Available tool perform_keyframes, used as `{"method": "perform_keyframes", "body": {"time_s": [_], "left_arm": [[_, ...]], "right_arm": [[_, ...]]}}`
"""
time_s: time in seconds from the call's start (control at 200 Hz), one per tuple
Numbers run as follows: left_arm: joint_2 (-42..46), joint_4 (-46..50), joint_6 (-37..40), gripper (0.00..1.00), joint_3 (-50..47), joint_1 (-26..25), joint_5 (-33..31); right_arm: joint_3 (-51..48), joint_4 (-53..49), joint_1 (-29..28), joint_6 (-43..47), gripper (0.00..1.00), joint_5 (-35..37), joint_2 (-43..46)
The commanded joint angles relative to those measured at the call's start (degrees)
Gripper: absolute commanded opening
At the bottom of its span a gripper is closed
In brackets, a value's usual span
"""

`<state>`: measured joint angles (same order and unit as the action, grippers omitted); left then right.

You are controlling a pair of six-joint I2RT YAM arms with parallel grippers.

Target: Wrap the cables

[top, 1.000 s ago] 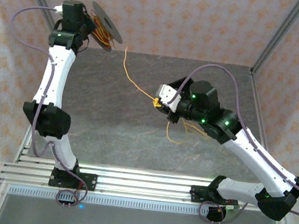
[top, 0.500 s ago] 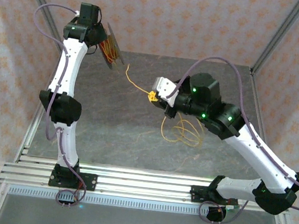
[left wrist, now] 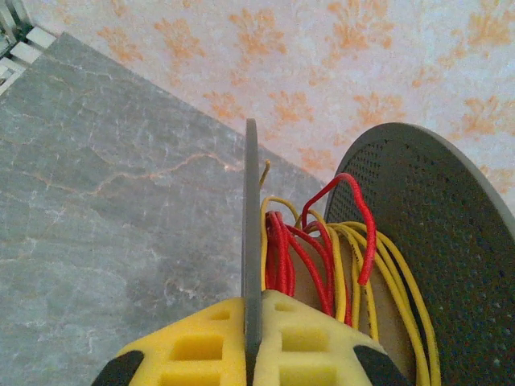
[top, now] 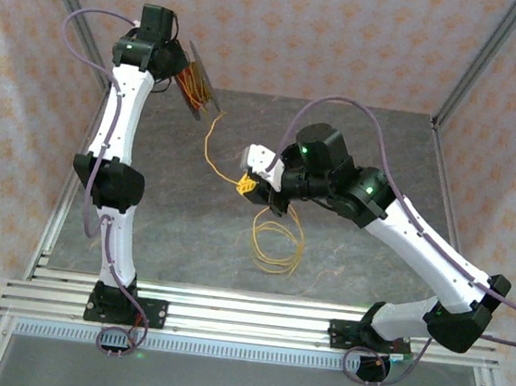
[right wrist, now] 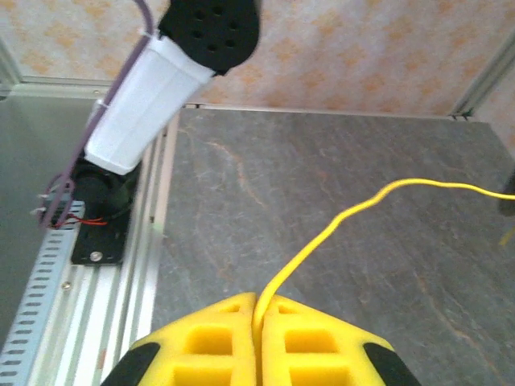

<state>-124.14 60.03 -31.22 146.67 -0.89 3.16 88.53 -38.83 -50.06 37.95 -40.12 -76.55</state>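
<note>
Yellow cables [left wrist: 385, 257] wrap a perforated, seemingly plastic spool [left wrist: 438, 233].

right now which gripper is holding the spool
The left gripper, shut on the thin edge of the grey spool; the right gripper pinches only the loose yellow wire.

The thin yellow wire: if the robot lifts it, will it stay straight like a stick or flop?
Probably floppy: below the right gripper the thin yellow wire sags into loose loops. Likely light too, since a small pinch holds it up.
</note>
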Motion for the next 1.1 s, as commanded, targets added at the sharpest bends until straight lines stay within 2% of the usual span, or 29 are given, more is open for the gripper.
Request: {"method": "perform_keyframes", "body": {"time_s": [0.0, 0.16, 0.33, 0.42, 0.576, 0.691, 0.816, 1.091], "left_arm": [[-0.2, -3.02, -2.6, 0.0, 3.09, 0.11, 0.19], [-0.9, -2.73, -2.35, 0.0, 2.82, -0.43, -0.93], [-2.15, -2.34, -1.44, 0.0, 3.04, -1.14, -2.24], [-3.07, -2.0, -1.16, 0.0, 3.3, -1.65, -2.49], [-4.41, -1.3, -0.42, 0.0, 3.51, -3.29, -3.16], [-4.89, -0.65, 2.73, 0.0, 3.13, -4.72, -3.26], [-3.52, -2.02, 7.44, 0.0, 0.53, -6.85, -3.26], [8.27, -16.04, 19.24, 0.0, -18.49, -10.76, 1.17]], "right_arm": [[2.85, -1.99, -1.17, 0.14, 0.0, -4.65, 0.6], [6.83, -3.7, -2.67, 1.6, 0.0, -6.39, -2.44], [8.61, 1.03, -2.76, 0.8, 0.0, -7.46, -3.11], [11.58, 1.42, -3.02, -0.07, 0.0, -10.24, -4.73], [15.48, 1.31, -4.77, 1.25, 0.0, -9.92, -7.18], [16.92, 3.61, -4.08, 1.99, 0.0, -1.06, -7.67], [20.34, 7.07, 0.58, -0.2, 0.0, 5.4, -8.23], [27.46, 11.0, 10.2, -3.63, 0.0, 26.48, -10.66]]}}
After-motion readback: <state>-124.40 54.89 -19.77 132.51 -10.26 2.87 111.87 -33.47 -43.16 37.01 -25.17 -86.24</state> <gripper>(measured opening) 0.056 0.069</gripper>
